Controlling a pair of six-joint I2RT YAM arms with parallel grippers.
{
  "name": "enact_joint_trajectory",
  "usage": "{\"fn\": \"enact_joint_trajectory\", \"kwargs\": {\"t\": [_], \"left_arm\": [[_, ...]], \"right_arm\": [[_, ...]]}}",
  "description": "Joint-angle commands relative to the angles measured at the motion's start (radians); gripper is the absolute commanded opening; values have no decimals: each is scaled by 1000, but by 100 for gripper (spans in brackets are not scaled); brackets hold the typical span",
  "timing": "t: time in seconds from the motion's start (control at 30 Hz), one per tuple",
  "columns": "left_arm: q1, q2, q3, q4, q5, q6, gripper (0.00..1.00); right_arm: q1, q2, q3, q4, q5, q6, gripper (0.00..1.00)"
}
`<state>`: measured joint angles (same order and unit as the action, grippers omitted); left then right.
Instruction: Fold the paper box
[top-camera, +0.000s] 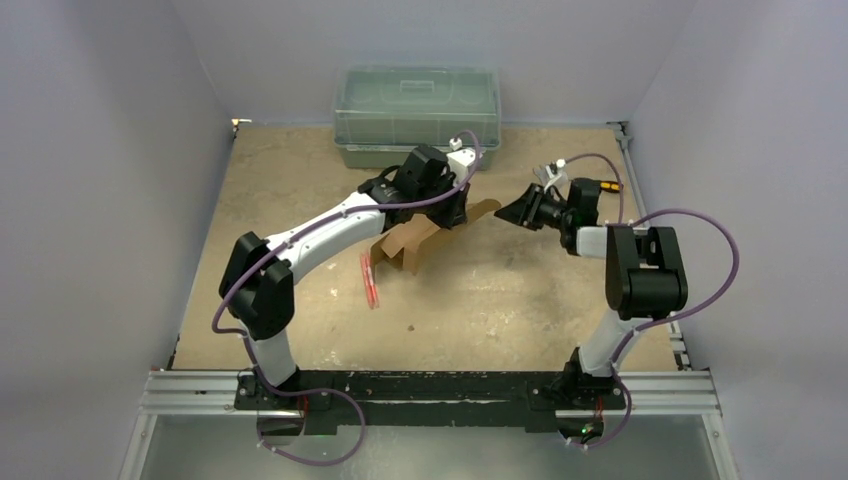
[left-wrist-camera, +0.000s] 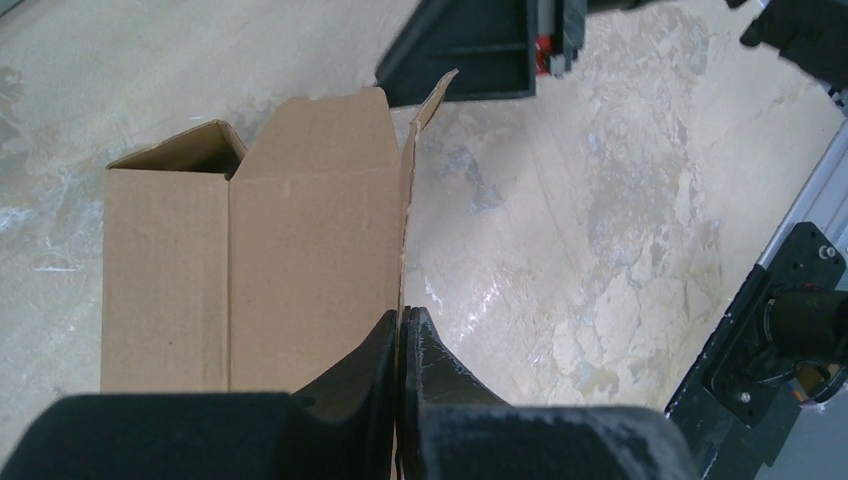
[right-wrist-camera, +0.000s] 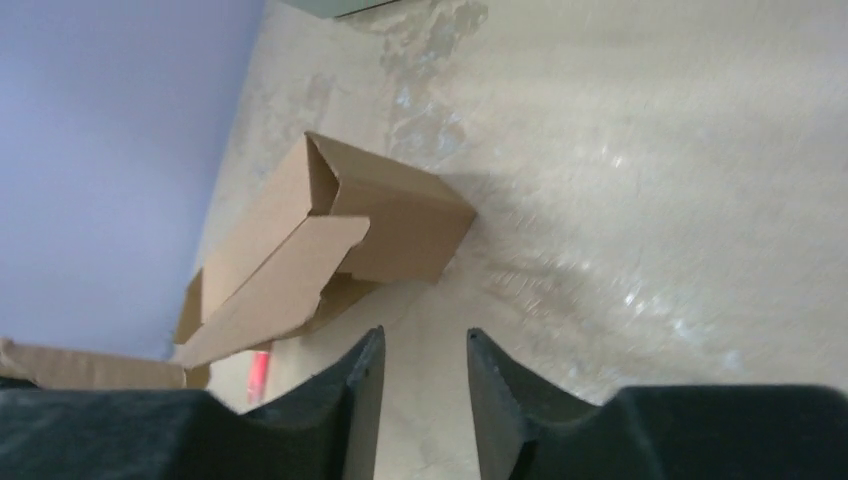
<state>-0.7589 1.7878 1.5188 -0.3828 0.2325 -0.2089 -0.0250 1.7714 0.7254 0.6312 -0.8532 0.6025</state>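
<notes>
Plainly the box looks light, thin card that creases easily; left fingers pinch its flap edge, right fingers hang spread and empty. Best held by flaps.

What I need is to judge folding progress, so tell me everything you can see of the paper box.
The paper box is plain brown cardboard, partly formed into an oblong carton lying on its side mid-table. One end stands open and hollow, with loose flaps sticking out unfolded. The left gripper is shut on the edge of one flap. The right gripper is open close by, with nothing between its fingers.
</notes>
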Motion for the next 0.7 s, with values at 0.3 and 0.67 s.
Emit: {"fn": "enact_joint_trajectory", "kwargs": {"t": [0.3,0.67], "left_arm": [[23,-9,-15,51,78,-34,0],[27,-7,-20,65,98,-45,0]], "right_arm": [[10,-15,162,-244,38,-364,59],[-62,-217,-81,251,-142,-270,63]]}}
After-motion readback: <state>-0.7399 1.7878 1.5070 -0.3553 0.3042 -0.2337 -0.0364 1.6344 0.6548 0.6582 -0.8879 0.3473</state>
